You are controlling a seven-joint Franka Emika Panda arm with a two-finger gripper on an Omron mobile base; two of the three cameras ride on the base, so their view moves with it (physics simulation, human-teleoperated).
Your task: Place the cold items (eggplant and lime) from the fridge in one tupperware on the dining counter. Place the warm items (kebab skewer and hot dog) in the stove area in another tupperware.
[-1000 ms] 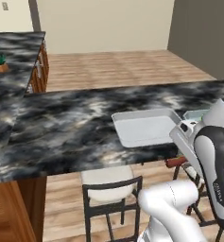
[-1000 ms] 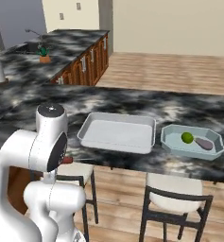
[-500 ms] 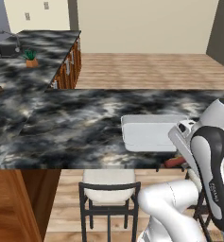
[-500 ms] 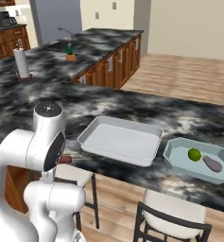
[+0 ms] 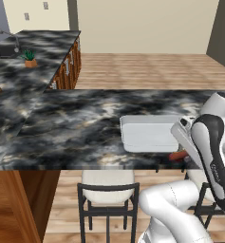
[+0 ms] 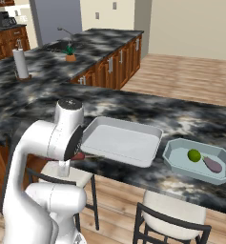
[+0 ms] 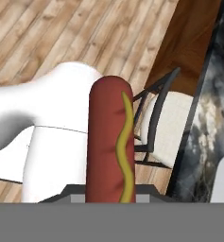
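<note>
Just in front of the dining counter's (image 6: 133, 112) near edge, the gripper (image 7: 108, 201) pinches a hot dog (image 7: 109, 146); the lime (image 6: 194, 155) and eggplant (image 6: 212, 164) lie in the octagonal tupperware (image 6: 174, 157).

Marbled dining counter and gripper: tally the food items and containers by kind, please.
Yellow-green round lime: 1
Dark purple-grey eggplant: 1
Red-brown hot dog with mustard stripe: 1
Pale tupperware containers: 2
Total: 5

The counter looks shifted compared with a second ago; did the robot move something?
Only the base turned, so the whole scene slid right. The fingers stay shut on the hot dog. The lime and eggplant stay in their tupperware; the other tray stays empty.
</note>
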